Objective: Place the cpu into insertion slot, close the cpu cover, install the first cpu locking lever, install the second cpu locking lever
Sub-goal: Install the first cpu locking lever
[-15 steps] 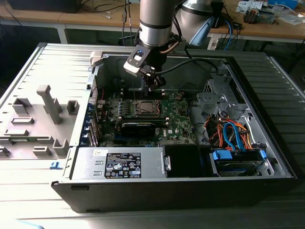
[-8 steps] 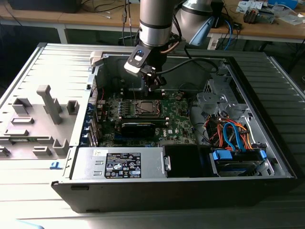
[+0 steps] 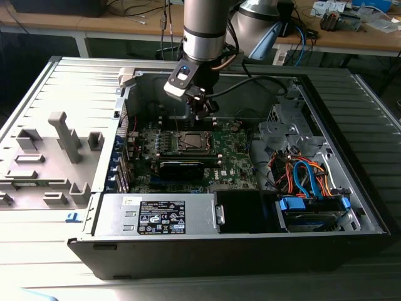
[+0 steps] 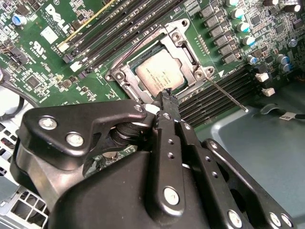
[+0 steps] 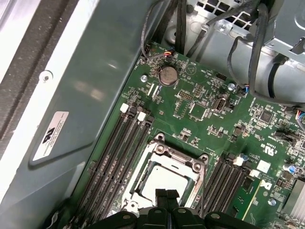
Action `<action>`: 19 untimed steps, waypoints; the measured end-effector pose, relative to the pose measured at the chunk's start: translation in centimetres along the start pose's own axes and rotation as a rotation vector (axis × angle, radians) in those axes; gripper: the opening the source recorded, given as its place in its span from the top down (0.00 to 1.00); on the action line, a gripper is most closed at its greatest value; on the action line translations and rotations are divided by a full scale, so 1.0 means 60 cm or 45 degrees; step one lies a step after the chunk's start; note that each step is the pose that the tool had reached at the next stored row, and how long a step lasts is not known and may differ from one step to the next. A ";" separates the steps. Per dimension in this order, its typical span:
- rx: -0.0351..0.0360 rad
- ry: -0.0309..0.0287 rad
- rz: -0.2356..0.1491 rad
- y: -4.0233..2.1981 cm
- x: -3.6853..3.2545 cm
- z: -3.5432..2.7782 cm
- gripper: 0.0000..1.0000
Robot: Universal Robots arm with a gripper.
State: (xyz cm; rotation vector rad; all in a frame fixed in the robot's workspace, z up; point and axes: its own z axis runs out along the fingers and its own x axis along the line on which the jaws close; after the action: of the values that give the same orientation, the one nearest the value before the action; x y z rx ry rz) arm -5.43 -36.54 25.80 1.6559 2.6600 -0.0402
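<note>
Hanging closed, the claw is just over the cpu cover.

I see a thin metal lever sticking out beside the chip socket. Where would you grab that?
Grip the locking lever near its free end, farthest from the insertion slot. Come from above and pinch it crosswise. It is a thin straight wire slanting over the memory slots, so the tip probably gives the most leverage.

Single silver-grey arm reaching steeply down, wrist tilted, black gripper pointing downward, its two slim fingers pressed together at the tips
</note>
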 end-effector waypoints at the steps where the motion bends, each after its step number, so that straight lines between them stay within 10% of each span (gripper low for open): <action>1: -0.0001 -0.0001 -0.004 0.000 0.000 0.000 0.89; 19: -0.0011 -0.0010 -0.057 0.000 0.000 0.000 0.89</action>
State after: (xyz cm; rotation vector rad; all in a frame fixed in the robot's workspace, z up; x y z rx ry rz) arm -5.44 -36.54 25.80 1.5961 2.6957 -0.0400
